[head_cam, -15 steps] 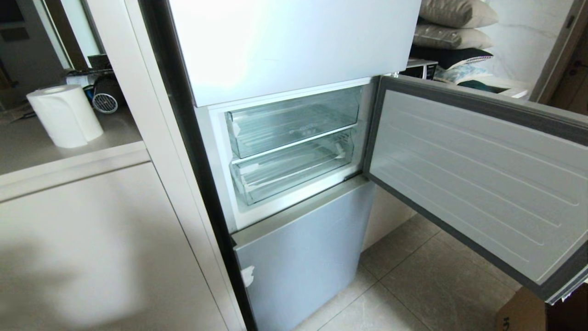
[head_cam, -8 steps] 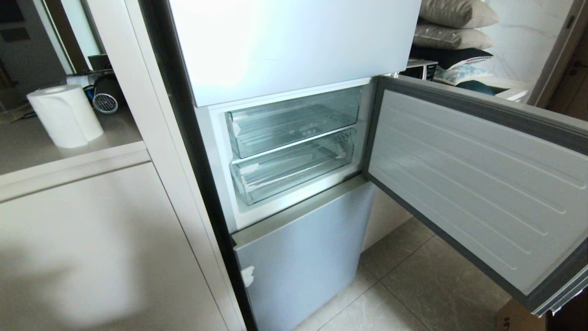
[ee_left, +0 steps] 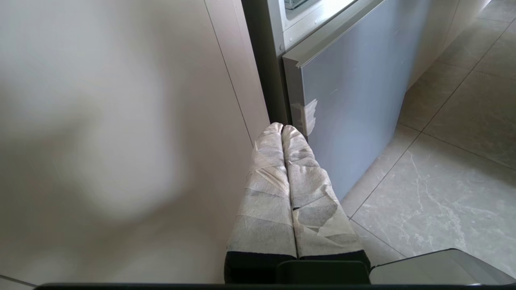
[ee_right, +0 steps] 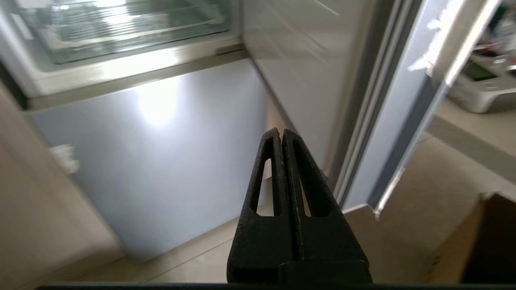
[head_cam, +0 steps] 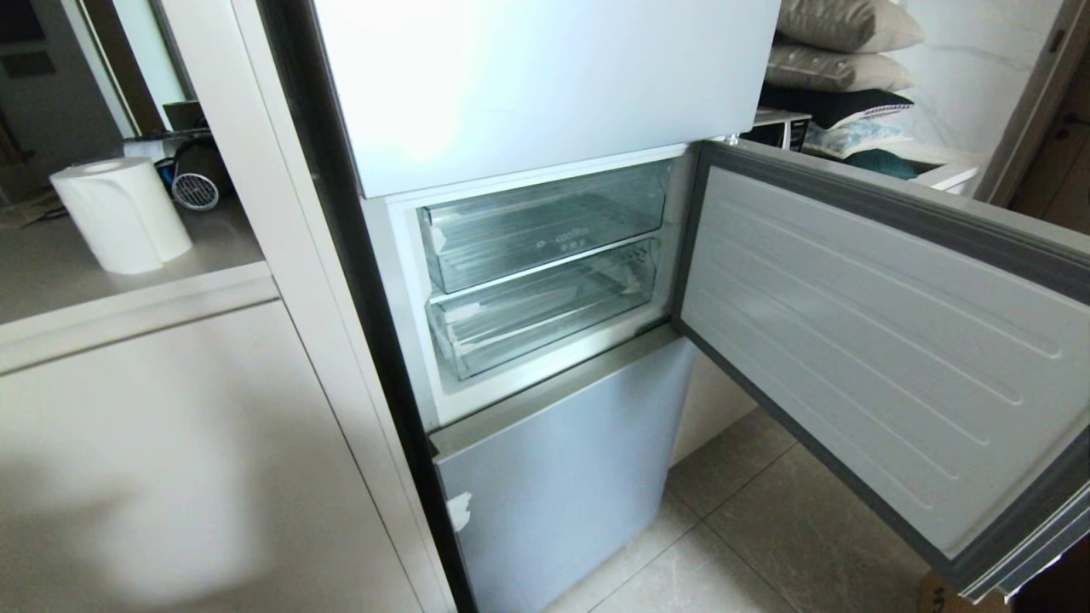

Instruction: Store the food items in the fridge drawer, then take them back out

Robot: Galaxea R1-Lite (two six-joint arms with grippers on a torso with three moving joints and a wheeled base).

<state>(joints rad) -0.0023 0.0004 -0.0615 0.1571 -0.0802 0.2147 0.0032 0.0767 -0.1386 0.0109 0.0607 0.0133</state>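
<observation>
In front of you the fridge's middle compartment stands exposed, its door [head_cam: 877, 340] swung wide out to the right, ribbed inner face toward you. Inside are two clear plastic drawers, one above the other, both pushed in: the upper drawer [head_cam: 545, 226] and the lower drawer [head_cam: 541, 311], which has a ribbed floor. You can see no food in either one, and no fruit shows anywhere in your views. Below them the silver-blue bottom door [head_cam: 562, 477] is closed, with a scrap of white tape at its left edge. Neither arm appears in your head view. Your left gripper [ee_left: 282, 128], its fingers wrapped in white tape, is pressed together with nothing between the tips; it hangs low, near the seam where the beige cabinet [ee_left: 121, 141] meets the bottom door. Your right gripper [ee_right: 281, 131], bare black, is likewise pressed together and empty, pointing at the bottom door, with the open door's edge just to its right. Far left, a roll of paper towel [head_cam: 119, 213] stands on the counter.
</observation>
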